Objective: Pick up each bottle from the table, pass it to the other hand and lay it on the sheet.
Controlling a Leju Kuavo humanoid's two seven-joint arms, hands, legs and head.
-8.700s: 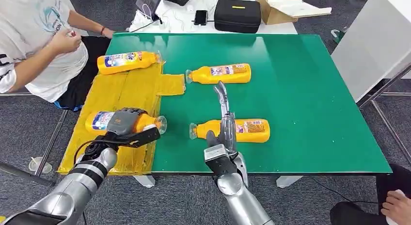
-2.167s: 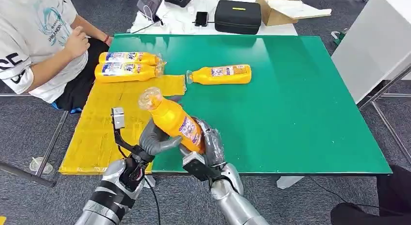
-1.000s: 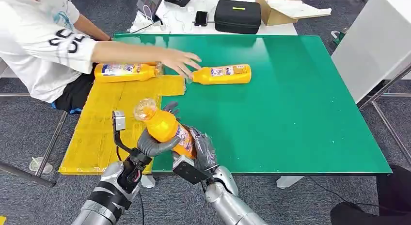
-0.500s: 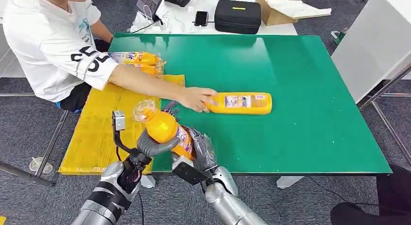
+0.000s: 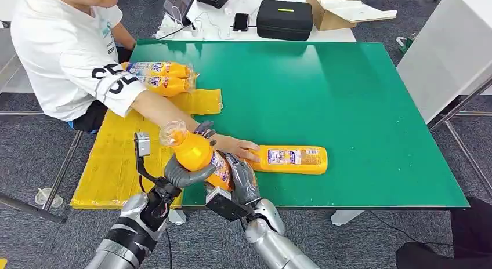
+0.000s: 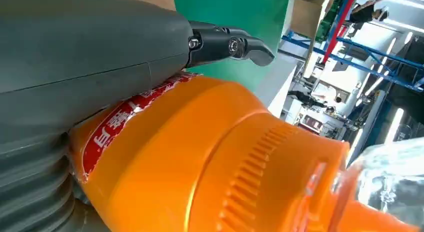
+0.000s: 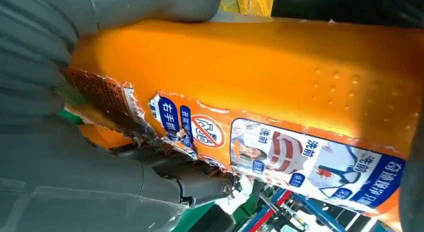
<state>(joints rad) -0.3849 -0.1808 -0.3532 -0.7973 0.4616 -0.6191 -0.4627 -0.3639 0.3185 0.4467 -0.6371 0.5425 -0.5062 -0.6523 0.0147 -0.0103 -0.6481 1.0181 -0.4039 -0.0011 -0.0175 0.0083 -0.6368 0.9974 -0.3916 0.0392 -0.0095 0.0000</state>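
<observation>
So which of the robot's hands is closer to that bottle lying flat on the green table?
The right hand, just beside the lying bottle at its cap end. The left hand is farther, beyond the held bottle.

One orange bottle [image 5: 200, 156] with a clear cap is held tilted above the worktop's near edge, cap up and towards the yellow sheet [image 5: 116, 159]. A second bottle [image 5: 290, 159] lies flat on the green worktop [image 5: 348, 106]. Two more [image 5: 158, 68] [image 5: 163, 86] lie side by side at the sheet's far end.
</observation>
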